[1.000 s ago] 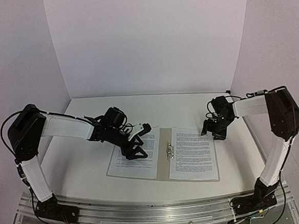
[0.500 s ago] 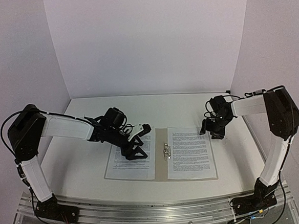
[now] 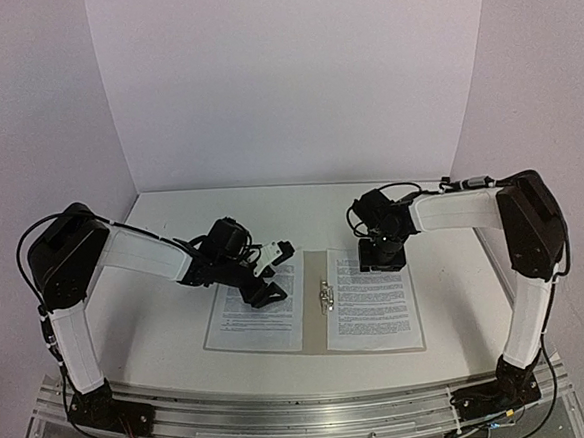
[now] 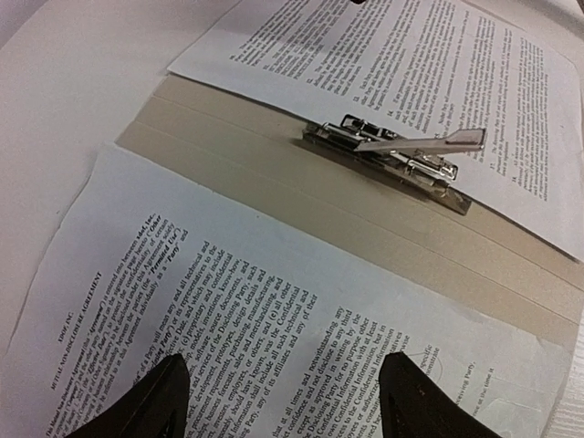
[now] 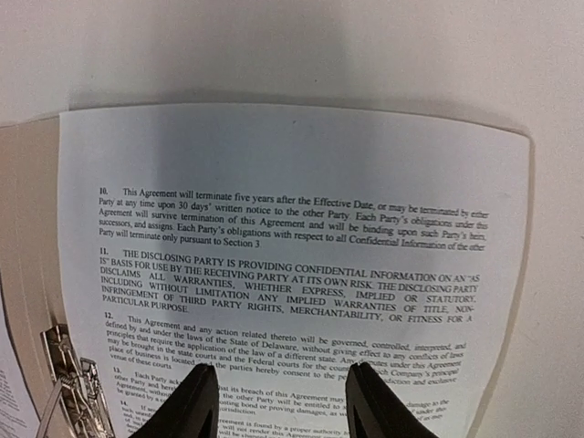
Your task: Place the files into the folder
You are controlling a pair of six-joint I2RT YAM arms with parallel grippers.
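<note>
My left gripper (image 3: 264, 289) (image 4: 287, 406) hangs low over the left sheet (image 3: 257, 317) (image 4: 210, 310). Its jaws stand wide apart and nothing is caught between them. That printed page lies flat directly under my fingertips (image 4: 164, 401), though I cannot tell whether they touch the paper. The sheet rests on the left cover of the folder (image 3: 316, 313) (image 4: 274, 173), which lies open and flat on the white tabletop (image 3: 159, 319).

Just ahead of this gripper runs the bare tan spine strip. The metal clip (image 3: 327, 297) (image 4: 392, 151) sits on it with its thin lever lifted off the base. Past the clip lies the right sheet (image 3: 373, 309) (image 4: 438, 73), flat on the other cover.

My right gripper (image 3: 380, 258) (image 5: 285, 406) points down over the far end of that right sheet (image 5: 292, 228). Its jaws are parted to a moderate gap and grip nothing, with only printed text showing between the fingers (image 5: 196, 406). I cannot tell whether the tips meet the page. The far edge of the sheet lies ahead of this gripper, with bare tabletop beyond it. Off to its left a strip of tan folder (image 5: 27, 228) shows beside the paper. The clip (image 5: 73, 379) sits low on that same side, close beside the left finger.
</note>
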